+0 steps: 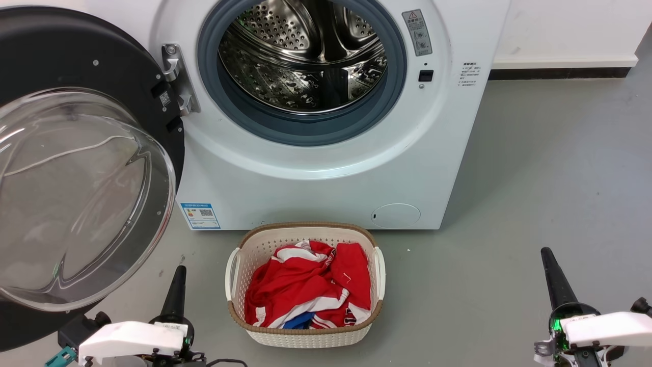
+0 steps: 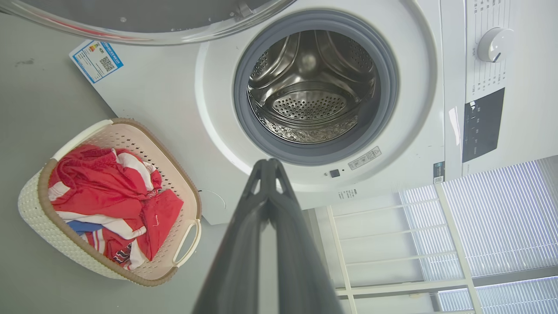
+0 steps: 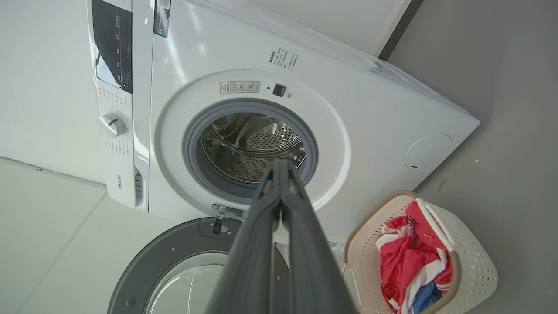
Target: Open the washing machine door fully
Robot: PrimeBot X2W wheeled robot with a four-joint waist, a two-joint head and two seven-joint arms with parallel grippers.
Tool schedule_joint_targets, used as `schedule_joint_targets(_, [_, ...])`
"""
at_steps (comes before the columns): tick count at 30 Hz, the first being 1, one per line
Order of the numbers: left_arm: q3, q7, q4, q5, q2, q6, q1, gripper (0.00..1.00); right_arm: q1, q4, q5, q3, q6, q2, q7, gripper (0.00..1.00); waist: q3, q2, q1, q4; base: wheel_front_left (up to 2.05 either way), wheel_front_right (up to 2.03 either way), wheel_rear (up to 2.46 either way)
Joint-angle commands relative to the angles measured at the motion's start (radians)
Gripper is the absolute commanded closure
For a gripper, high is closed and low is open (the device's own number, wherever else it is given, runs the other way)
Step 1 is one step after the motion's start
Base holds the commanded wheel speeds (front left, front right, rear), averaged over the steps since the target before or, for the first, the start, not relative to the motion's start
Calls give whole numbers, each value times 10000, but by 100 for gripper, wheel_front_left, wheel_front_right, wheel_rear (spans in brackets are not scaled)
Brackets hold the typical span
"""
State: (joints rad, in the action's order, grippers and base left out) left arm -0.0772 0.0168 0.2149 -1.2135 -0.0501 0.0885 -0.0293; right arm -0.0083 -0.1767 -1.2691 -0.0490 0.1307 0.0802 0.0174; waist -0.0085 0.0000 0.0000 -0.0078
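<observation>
The washing machine (image 1: 326, 173) is a white front-loader with its steel drum (image 1: 305, 56) exposed inside a grey gasket. The washing machine door (image 1: 76, 188) hangs swung wide to the left on its hinge (image 1: 175, 76), black rim and clear glass bowl facing me. It also shows in the right wrist view (image 3: 183, 270) and as a glass edge in the left wrist view (image 2: 148, 26). My left gripper (image 1: 179, 270) is shut, in the air just right of the door's bowl, holding nothing. My right gripper (image 1: 547, 253) is shut too, far right, well clear of the machine.
A cream woven basket (image 1: 305, 334) with red, white and blue clothes (image 1: 305, 290) stands on the grey floor in front of the machine, between my arms. Bare floor (image 1: 550, 168) stretches to the right. A white wall (image 1: 565, 30) runs behind.
</observation>
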Motion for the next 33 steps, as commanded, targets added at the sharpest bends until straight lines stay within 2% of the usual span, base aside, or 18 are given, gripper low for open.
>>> schedule_joint_targets(1, [-63,70,-36,-269,-1,82,-266,100,-276,-5,-262,-25,1,55,-54,100,4,0,0,3,0,0,0])
schedule_joint_targets(7, [-114,224,23,-841,-1,131,-343,100,-409,-101,-804,-60,1,46,-202,100,18,0,0,13,0,0,0])
schedule_joint_targets(8, [-144,314,53,-1206,-1,179,-423,100,-482,-170,-1151,-84,1,40,-303,100,28,0,0,19,0,0,0])
schedule_joint_targets(33, [-327,818,251,-3259,2,380,-748,100,-888,-548,-3060,-233,1,-18,-846,100,89,0,0,60,0,0,0])
